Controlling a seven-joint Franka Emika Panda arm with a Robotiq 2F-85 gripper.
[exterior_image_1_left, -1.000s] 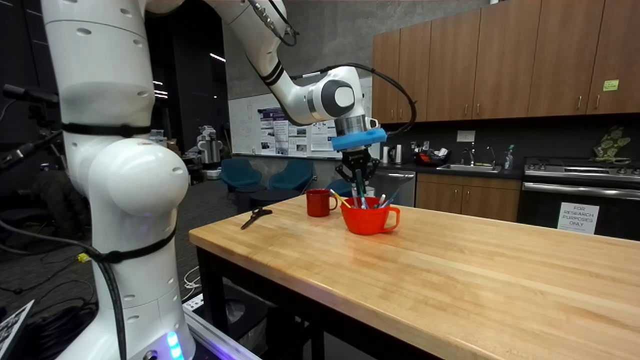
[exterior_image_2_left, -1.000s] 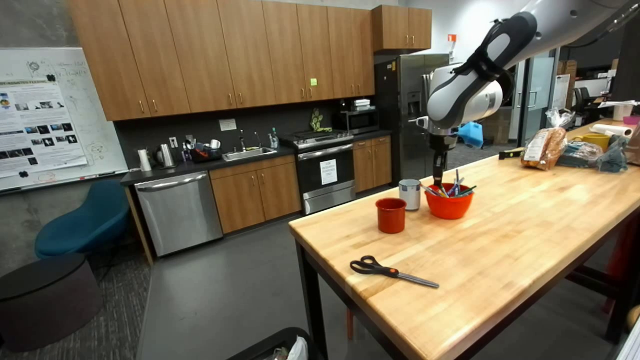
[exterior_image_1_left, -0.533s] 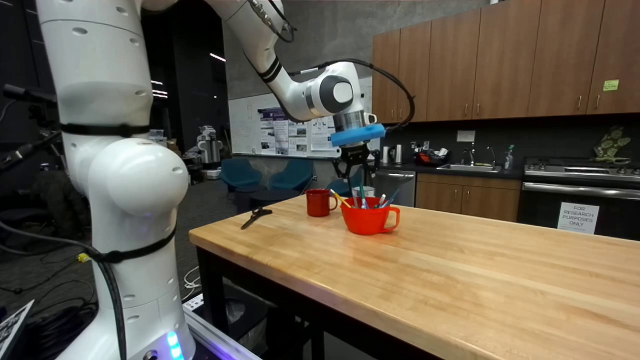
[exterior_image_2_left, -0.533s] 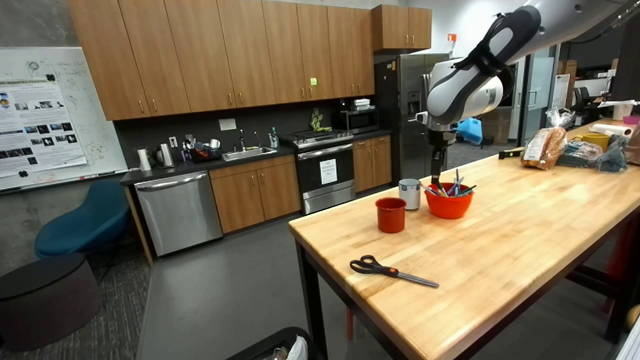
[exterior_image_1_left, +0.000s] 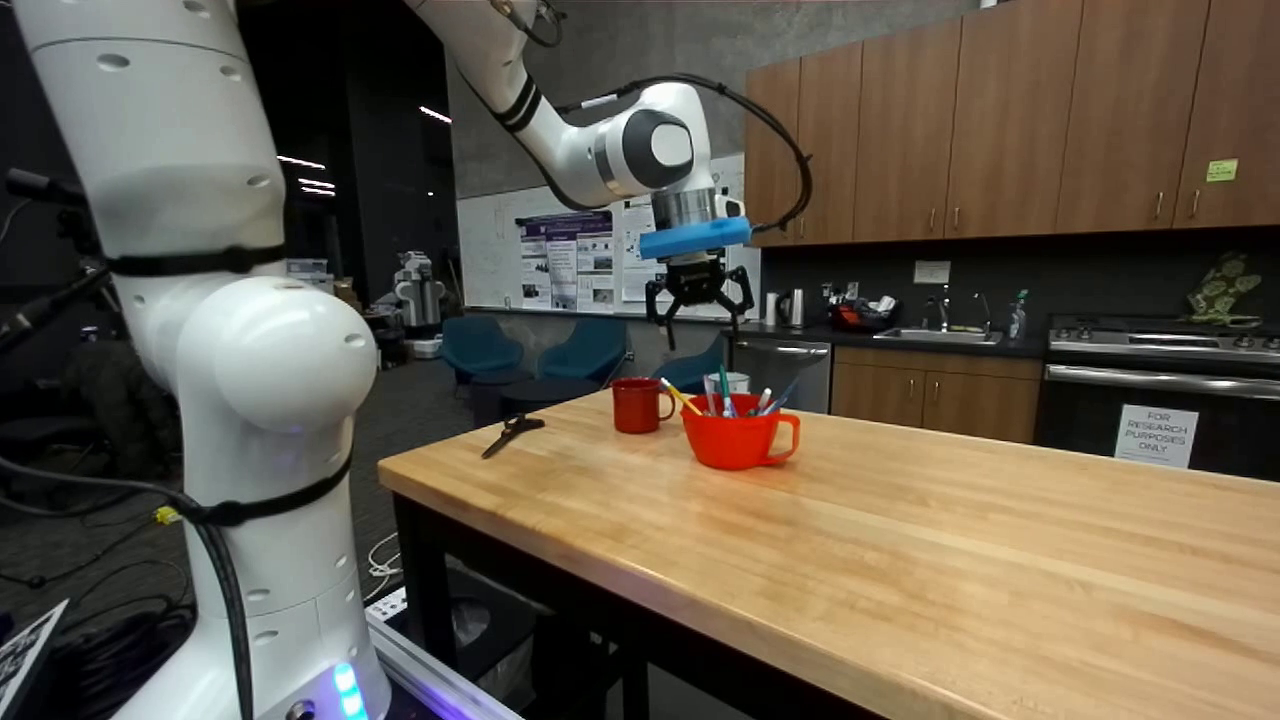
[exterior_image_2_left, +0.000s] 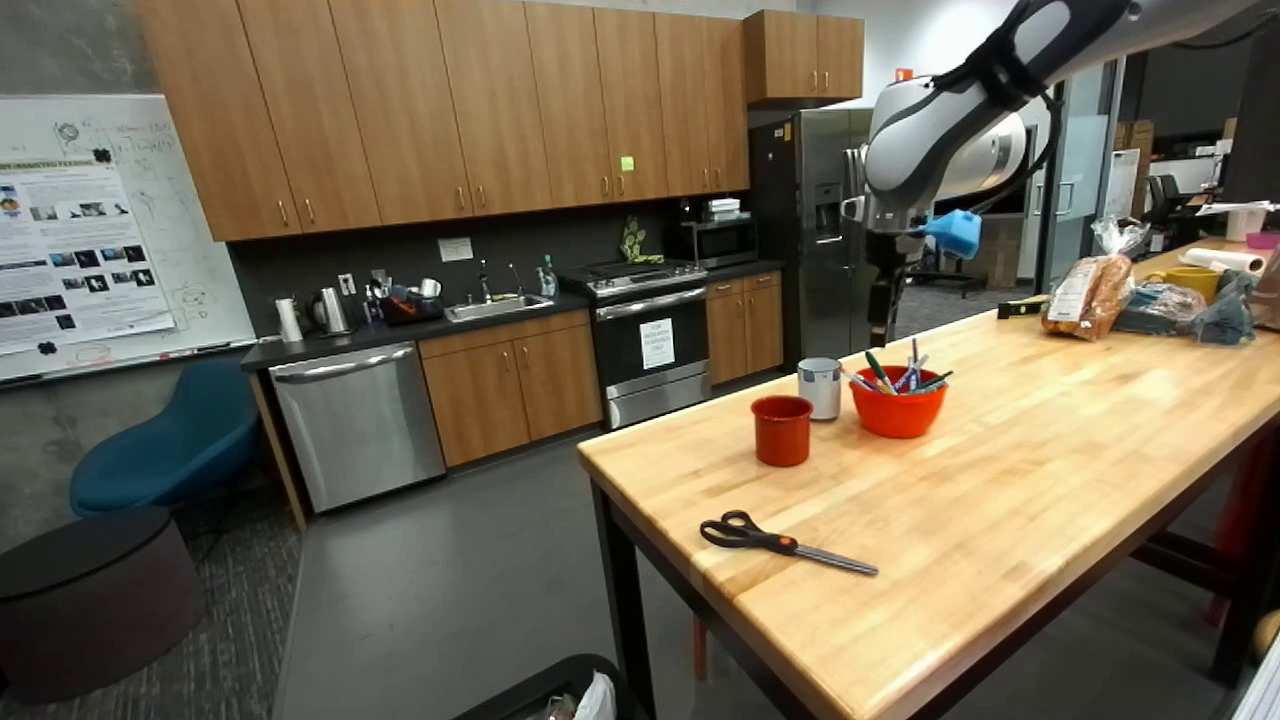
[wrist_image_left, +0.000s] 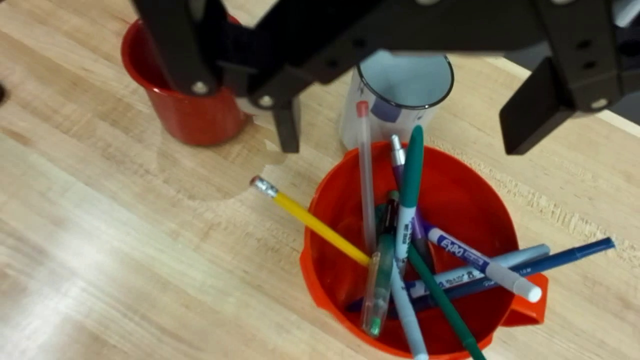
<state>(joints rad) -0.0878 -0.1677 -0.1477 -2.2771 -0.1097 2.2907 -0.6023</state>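
My gripper (exterior_image_1_left: 703, 336) hangs in the air above an orange-red bowl (exterior_image_1_left: 735, 447), fingers spread wide and nothing between them. In the wrist view the gripper (wrist_image_left: 403, 147) shows its two fingertips well apart, above the far rim of the bowl (wrist_image_left: 470, 200). Several pens and markers lean inside. A green-capped marker (wrist_image_left: 412, 170) stands nearly upright, closest below the jaws. Around it are a clear pen with a red end (wrist_image_left: 366, 175), a yellow pencil (wrist_image_left: 320, 228) and a purple-labelled marker (wrist_image_left: 462, 254). An exterior view gives the gripper (exterior_image_2_left: 882, 335) edge-on, apart from the bowl.
A red mug (exterior_image_2_left: 782, 432) and a white mug with a dark rim (exterior_image_2_left: 820, 392) stand beside the bowl. Black-handled scissors (exterior_image_2_left: 790, 545) lie near the table's corner. Bagged bread (exterior_image_2_left: 1090, 295) sits farther along the wooden table (exterior_image_2_left: 1010, 480).
A second ago the fingers were close together down at the pens in the bowl. They have since spread wide, and the gripper has risen away. The green-capped marker stays in the bowl.
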